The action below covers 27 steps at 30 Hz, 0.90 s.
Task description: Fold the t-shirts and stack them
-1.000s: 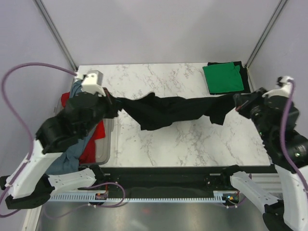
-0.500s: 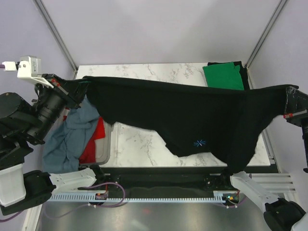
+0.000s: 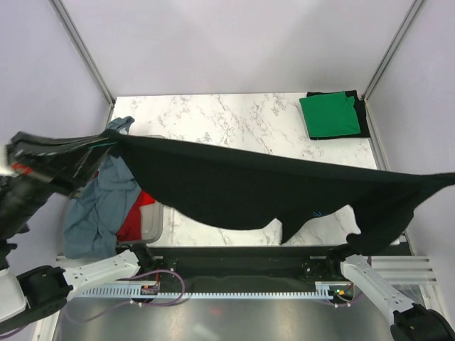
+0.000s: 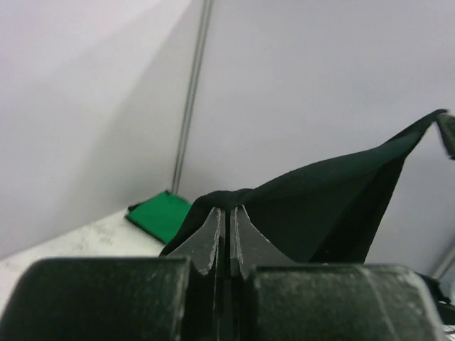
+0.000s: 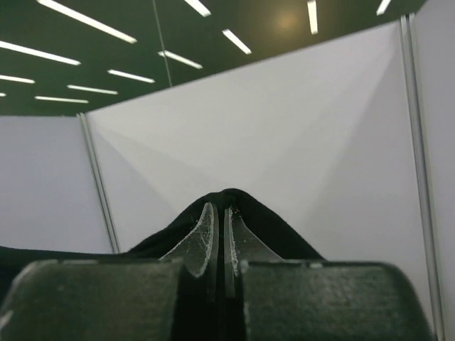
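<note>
Black t-shirt [image 3: 249, 188] hangs spread wide above the marble table [image 3: 213, 117], pulled taut between both arms. The left gripper [image 4: 229, 219] (blurred in the top view) has its fingers pinched together on one corner of the cloth; the right gripper [image 5: 219, 217] clamps the opposite corner likewise. A folded green t-shirt [image 3: 328, 116] lies at the table's far right corner. A grey-blue t-shirt [image 3: 96, 209] and a red t-shirt [image 3: 135, 220] are heaped at the table's left edge.

Overhead view facing down, wrist views outward, close, sharing black t-shirt [image 3: 249, 192]
</note>
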Available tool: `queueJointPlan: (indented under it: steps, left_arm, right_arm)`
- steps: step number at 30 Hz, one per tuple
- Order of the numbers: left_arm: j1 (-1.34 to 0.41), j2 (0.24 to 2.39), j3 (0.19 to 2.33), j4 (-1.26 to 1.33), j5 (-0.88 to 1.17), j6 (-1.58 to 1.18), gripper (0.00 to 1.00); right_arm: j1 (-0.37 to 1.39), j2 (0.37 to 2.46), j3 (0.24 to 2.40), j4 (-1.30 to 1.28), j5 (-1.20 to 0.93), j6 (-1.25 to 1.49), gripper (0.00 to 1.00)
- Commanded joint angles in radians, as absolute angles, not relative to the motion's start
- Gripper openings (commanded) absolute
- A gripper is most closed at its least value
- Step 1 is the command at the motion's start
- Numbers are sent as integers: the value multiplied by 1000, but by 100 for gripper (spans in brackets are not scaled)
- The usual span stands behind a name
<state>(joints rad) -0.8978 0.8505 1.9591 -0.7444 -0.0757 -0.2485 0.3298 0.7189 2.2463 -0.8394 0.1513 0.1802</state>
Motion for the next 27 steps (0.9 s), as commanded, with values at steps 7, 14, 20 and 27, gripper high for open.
queueJointPlan:
  steps: [7, 14, 20, 27]
  left_arm:
    - [-881, 768, 1890, -500, -15, -129, 2]
    - [-882, 991, 1859, -627, -627, -213, 2]
    - [-642, 1236, 1783, -689, -474, -340, 2]
    - [-289, 1642, 1681, -690, -120, -469, 2]
  right_arm:
    - [328, 735, 2287, -637, 189, 6, 0]
    - [350, 974, 2150, -591, 417, -92, 0]
    - [336, 1277, 1880, -413, 519, -164, 0]
    - [256, 1942, 2179, -575, 359, -10, 35]
